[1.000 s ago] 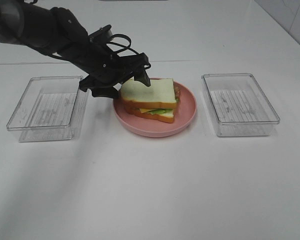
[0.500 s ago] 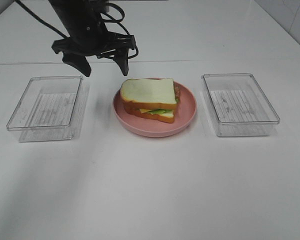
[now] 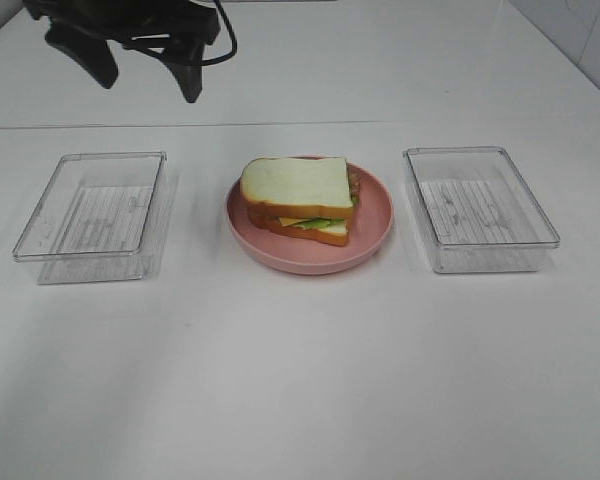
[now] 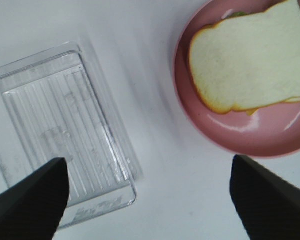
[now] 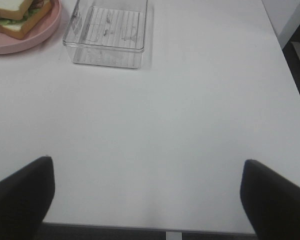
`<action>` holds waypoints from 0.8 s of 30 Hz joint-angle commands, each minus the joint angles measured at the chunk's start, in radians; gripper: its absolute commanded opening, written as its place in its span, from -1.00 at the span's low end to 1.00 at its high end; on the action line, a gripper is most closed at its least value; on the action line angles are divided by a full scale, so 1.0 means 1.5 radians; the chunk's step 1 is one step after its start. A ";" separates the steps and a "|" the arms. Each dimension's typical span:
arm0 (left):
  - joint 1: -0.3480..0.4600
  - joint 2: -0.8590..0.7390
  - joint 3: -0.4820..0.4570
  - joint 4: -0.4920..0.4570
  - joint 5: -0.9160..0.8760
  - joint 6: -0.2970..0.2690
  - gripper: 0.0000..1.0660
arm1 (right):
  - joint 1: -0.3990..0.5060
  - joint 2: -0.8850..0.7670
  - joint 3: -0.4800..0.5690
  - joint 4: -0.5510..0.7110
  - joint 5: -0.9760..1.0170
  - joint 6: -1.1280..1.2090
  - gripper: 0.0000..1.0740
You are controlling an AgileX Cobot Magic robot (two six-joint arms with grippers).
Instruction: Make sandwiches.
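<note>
White bread (image 3: 298, 183) with tan crust, yellow cheese (image 3: 298, 221), green lettuce (image 3: 323, 223), pink plate (image 3: 372, 215), black left gripper (image 3: 145, 75).

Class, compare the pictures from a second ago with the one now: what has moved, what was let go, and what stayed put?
The left gripper, which was at the sandwich's top slice, has lifted off and pulled back toward the table's far left, jaws open and empty. The sandwich stays on the pink plate; both clear trays are unmoved.
</note>
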 commanded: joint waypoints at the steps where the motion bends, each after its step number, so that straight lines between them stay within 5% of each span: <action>1: 0.025 -0.074 0.093 0.034 0.074 -0.001 0.50 | -0.005 -0.023 -0.003 0.001 0.001 -0.005 0.84; 3: 0.033 -0.099 0.127 0.045 0.073 -0.002 0.50 | -0.005 -0.023 -0.003 0.001 0.001 -0.005 0.84; 5: 0.065 -0.199 0.247 0.089 0.072 -0.022 0.50 | -0.005 -0.023 -0.003 0.001 0.001 -0.005 0.84; 7: 0.073 -0.226 0.281 0.101 0.070 -0.032 0.50 | -0.005 -0.023 -0.003 0.001 0.001 -0.005 0.84; 8: 0.087 -0.279 0.349 0.110 0.057 -0.036 0.50 | -0.005 -0.023 -0.003 0.001 0.001 -0.005 0.84; 14: 0.100 -0.469 0.533 0.109 -0.025 -0.077 0.50 | -0.005 -0.023 -0.003 0.001 0.001 -0.005 0.84; 17: 0.100 -0.497 0.561 0.106 -0.033 -0.085 0.50 | -0.005 -0.023 -0.003 0.001 0.001 -0.005 0.84; 20: 0.100 -0.679 0.676 0.101 -0.055 -0.127 0.50 | -0.005 -0.023 -0.003 0.001 0.001 -0.005 0.84; 24: 0.100 -0.784 0.737 0.101 -0.063 -0.136 0.50 | -0.005 -0.023 -0.003 0.001 0.001 -0.005 0.84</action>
